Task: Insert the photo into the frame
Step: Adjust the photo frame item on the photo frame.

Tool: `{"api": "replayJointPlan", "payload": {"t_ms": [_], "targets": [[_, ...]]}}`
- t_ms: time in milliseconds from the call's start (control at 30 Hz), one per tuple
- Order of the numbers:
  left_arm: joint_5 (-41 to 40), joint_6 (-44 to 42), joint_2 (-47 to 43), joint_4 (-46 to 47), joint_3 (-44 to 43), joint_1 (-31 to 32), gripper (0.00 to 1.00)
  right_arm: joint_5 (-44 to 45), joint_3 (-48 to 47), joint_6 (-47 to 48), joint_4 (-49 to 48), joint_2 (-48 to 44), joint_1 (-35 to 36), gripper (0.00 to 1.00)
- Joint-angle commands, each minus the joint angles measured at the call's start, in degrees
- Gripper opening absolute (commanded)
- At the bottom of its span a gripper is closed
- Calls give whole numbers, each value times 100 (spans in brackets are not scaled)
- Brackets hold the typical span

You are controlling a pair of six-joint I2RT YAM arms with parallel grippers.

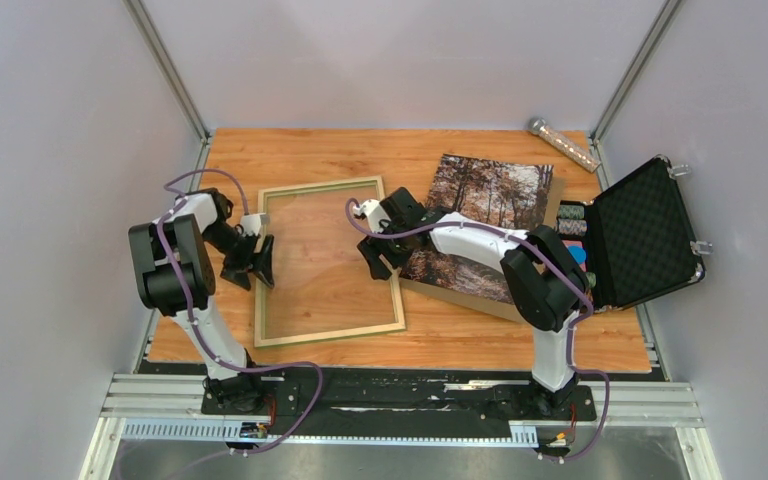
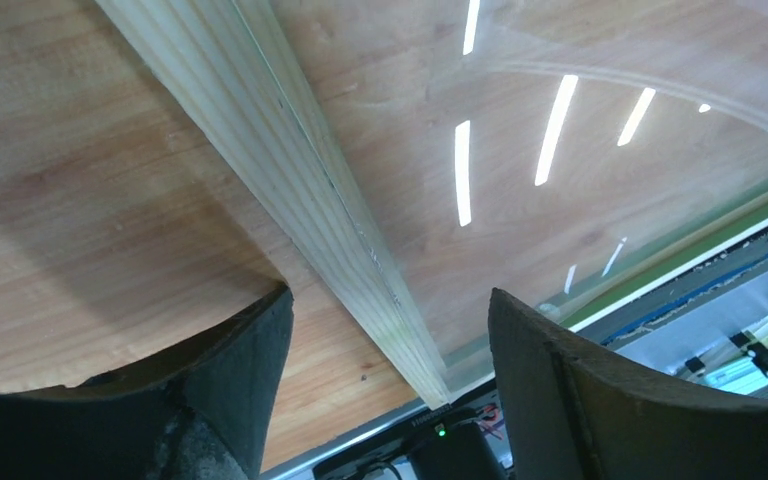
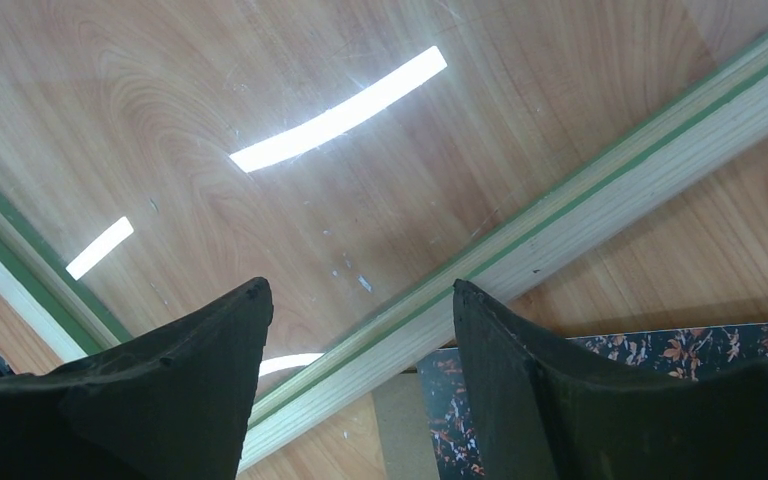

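Furthest left, the table [image 1: 460,340] runs bare between its left edge and the frame [image 1: 330,333], which lies flat, pale wood side up. My left claw [image 1: 252,268] hangs over the frame's left rail. In the left wrist view, my left claw [image 2: 390,300] has its jaws spread wide, one finger on each side of the rail [image 2: 290,150], with a gap on both sides. It holds nothing.

Inside the rails the pane [image 3: 310,180] mirrors the ceiling lights, and nothing lies on it.

My right claw [image 1: 382,262] sits over the frame's right rail. In the right wrist view, my right claw [image 3: 360,290] also has its jaws wide apart. The rail [image 3: 640,170] runs slantwise between the fingers, showing a green line along its inner edge. I grip nothing here either.

Just beside that rail lies the photo [image 1: 485,200], picture up, on the brown backing board [image 1: 460,300]. The board shows past the photo's near edge, and the photo's corner [image 3: 600,400] comes close under my right finger. The board's corner reaches right up to the rail.

Further right an open black case [image 1: 650,230] crowds the table's right edge, with a tube [image 1: 563,143] at the far corner.
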State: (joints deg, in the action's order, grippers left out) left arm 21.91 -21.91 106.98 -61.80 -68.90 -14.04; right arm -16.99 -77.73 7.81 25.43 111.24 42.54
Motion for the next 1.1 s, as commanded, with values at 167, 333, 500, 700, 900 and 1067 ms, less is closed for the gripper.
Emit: {"api": "replayJointPlan", "payload": {"t_ms": [167, 333, 500, 700, 900, 1067], "targets": [[-51, 386, -119, 867, 246, 58, 62, -81, 51, -25, -123, -44, -189, 69], [17, 441, -80, 893, 237, 59, 46, -110, 60, -34, -131, -45, -258, 69], [114, 426, -59, 880, 214, 60, 33, -136, 100, -43, -135, -63, -297, 69], [203, 330, -123, 728, 50, 41, 26, -146, 117, -30, -150, -53, -341, 68], [321, 250, -223, 482, -210, -11, 17, -151, 93, -34, -161, -39, -379, 68], [424, 177, -231, 286, -434, -83, 12, -100, 75, -26, -154, -88, -426, 68]]}}
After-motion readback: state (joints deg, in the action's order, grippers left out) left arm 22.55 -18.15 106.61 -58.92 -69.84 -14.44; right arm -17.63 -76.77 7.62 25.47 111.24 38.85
